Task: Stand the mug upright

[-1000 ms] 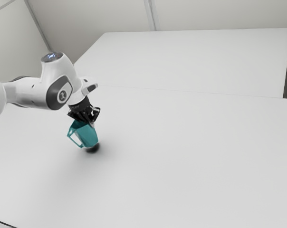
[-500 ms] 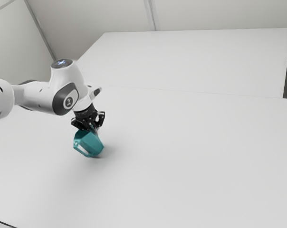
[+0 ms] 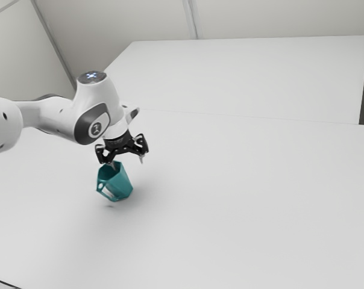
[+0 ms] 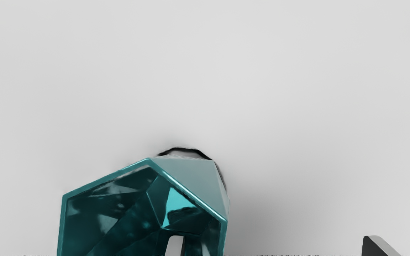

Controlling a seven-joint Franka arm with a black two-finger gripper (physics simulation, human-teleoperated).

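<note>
The open gripper (image 3: 128, 162) is just above the teal mug (image 3: 114, 183) in the exterior view, its fingers spread wide. The mug leans, with its mouth up toward the hand and its handle on the exterior view's left; whether its base touches the table is unclear. In the wrist view, the gripper (image 4: 274, 245) has one fingertip inside the mouth of the mug (image 4: 190, 177). Its other fingertip stands outside, well apart from the mug wall.
The white table (image 3: 242, 205) extends around the mug. A lighter raised-looking white surface (image 3: 248, 75) lies farther back, in front of a pale wall. A small dark shadow is on the table beside the mug's lower end.
My hand has moved toward the exterior view's right, and its fingers have spread apart. The mug has shifted the same way and lower; its tilt has changed, its mouth showing again after being hidden.
</note>
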